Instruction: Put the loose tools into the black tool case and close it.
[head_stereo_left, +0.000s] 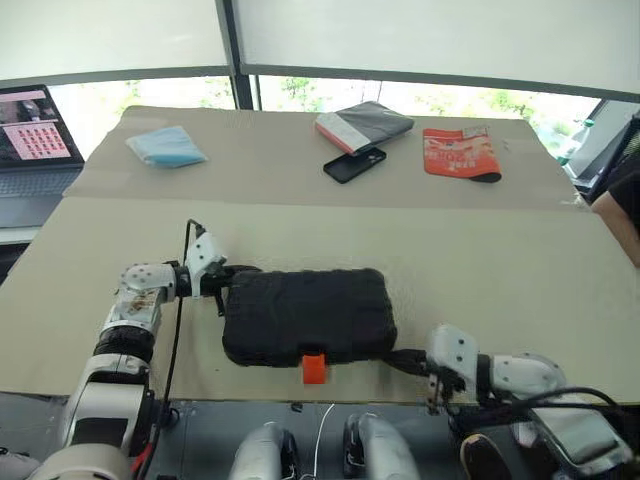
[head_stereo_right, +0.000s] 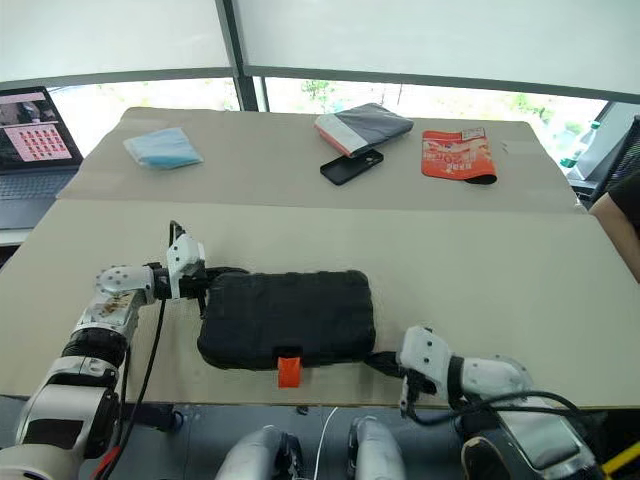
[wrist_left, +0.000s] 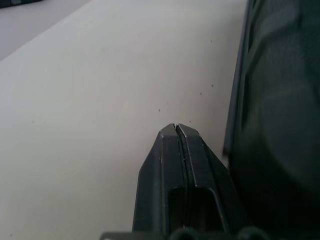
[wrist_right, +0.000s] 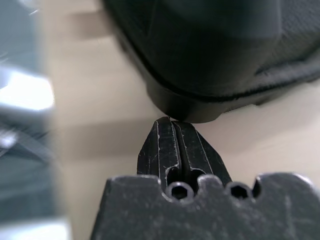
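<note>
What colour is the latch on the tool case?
Orange; the latch on the black tool case shows best in the left eye view.

Beige table (head_stereo_left: 480, 270); bright windows (head_stereo_left: 400, 95) behind, white blinds (head_stereo_left: 430, 35) lowered; laptop (head_stereo_left: 35, 150) far left.

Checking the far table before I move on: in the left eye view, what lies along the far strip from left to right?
Laptop → blue face mask pack → black phone → red pouch.

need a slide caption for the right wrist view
Right gripper, fingers shut, pointing at a lower corner of the closed black tool case on the beige table.
</note>
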